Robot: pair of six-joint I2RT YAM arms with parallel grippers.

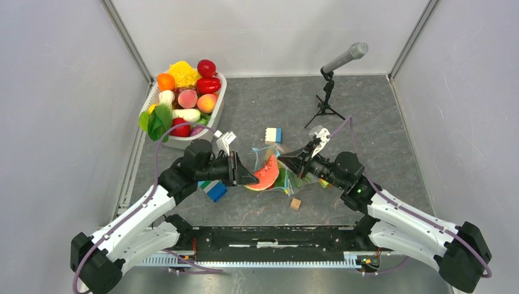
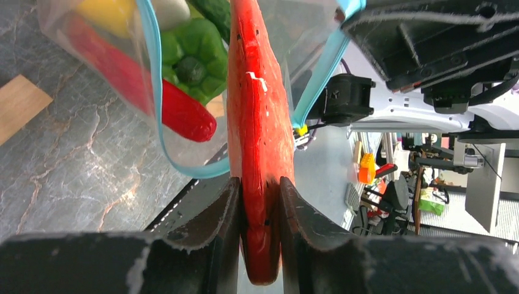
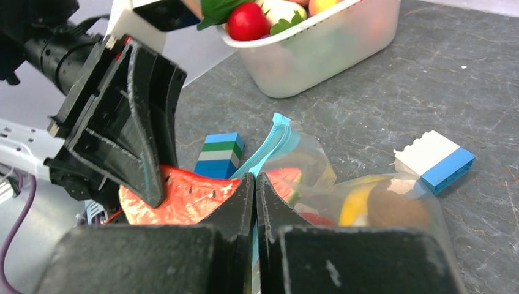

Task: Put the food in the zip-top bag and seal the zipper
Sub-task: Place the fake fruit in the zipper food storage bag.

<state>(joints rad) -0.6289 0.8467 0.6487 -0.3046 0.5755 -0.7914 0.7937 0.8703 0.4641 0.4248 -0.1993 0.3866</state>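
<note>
My left gripper [image 2: 258, 184] is shut on a red watermelon slice [image 2: 257, 110], one piece of the food, gripped by its lower end and held upright. The slice's far end sits in the open mouth of the zip-top bag [image 1: 292, 179]. The light-blue zipper [image 2: 153, 92] loops around that end. Inside the bag lie a green pepper [image 2: 196, 61], a red chili [image 2: 177, 113] and something yellow. My right gripper [image 3: 254, 179] is shut on the zipper [image 3: 272, 144] strip, holding the mouth up. The watermelon slice [image 3: 183, 199] shows just left of it.
A white tub [image 1: 215, 107] with more toy food stands at the back left. A microphone on a tripod [image 1: 333, 79] is at the back right. Building blocks [image 1: 273, 134] [image 1: 213, 190] and a wooden cube [image 1: 295, 204] lie around the bag.
</note>
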